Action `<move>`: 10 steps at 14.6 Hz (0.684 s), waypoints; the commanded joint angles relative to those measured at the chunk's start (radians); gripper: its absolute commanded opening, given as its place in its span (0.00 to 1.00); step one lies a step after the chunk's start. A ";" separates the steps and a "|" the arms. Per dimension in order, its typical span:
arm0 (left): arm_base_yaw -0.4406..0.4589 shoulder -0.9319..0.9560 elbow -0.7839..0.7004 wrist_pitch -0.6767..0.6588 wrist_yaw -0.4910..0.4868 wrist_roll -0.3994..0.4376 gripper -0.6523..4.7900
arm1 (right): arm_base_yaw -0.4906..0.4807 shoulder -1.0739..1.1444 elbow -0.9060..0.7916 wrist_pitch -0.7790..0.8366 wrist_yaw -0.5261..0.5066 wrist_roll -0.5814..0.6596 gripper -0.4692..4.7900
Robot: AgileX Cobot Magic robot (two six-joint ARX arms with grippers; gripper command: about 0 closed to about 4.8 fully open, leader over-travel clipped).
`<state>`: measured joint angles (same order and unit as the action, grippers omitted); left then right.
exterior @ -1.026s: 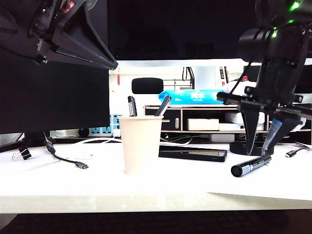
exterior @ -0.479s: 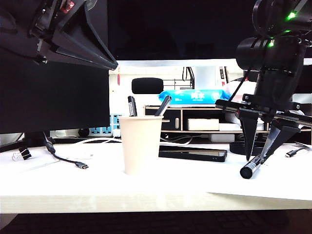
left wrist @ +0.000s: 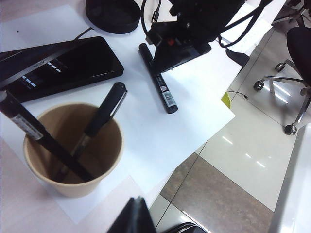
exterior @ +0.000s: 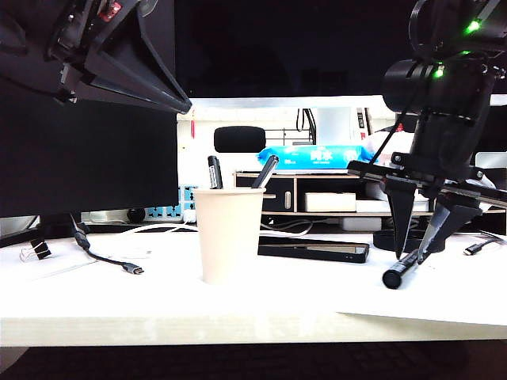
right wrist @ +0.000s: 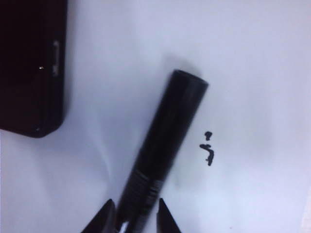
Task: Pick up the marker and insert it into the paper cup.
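The marker (exterior: pixel 402 267) lies on the white tabletop (exterior: pixel 238 305), well to the right of the paper cup (exterior: pixel 228 235) and just beyond the near end of the black phone (exterior: pixel 313 251) that sits behind the cup. Its glossy round end points toward the exterior camera.

The right hand (exterior: pixel 413 252) stands straight down over the marker with one finger on each side of the barrel. In the right wrist view the two fingertips (right wrist: pixel 104 218) bracket the labelled stretch of the marker (right wrist: pixel 163 150) with the jaws apart, not yet pinching. Straddling the barrel crosswise like this looks meant to let a simple closing motion catch the round body without rolling it away.

The left hand (left wrist: pixel 133 218) hangs high above and to the left of the cup, idle; only a dark tip shows at the edge of its own camera, and its jaws are shut on nothing.

The cup stands upright with two dark pens (left wrist: pixel 99 116) already leaning inside, leaving limited room at the rim for the marker.
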<state>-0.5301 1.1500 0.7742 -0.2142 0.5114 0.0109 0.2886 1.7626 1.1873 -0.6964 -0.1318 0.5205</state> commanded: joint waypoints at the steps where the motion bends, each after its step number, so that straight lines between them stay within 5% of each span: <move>1: 0.000 -0.002 0.006 0.006 0.005 0.008 0.11 | 0.003 0.016 0.003 0.016 0.001 0.003 0.31; 10: 0.000 -0.002 0.006 0.006 0.005 0.008 0.11 | 0.003 0.022 0.003 0.021 0.000 0.003 0.22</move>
<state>-0.5301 1.1500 0.7742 -0.2142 0.5114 0.0109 0.2886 1.7859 1.1877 -0.6849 -0.1329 0.5228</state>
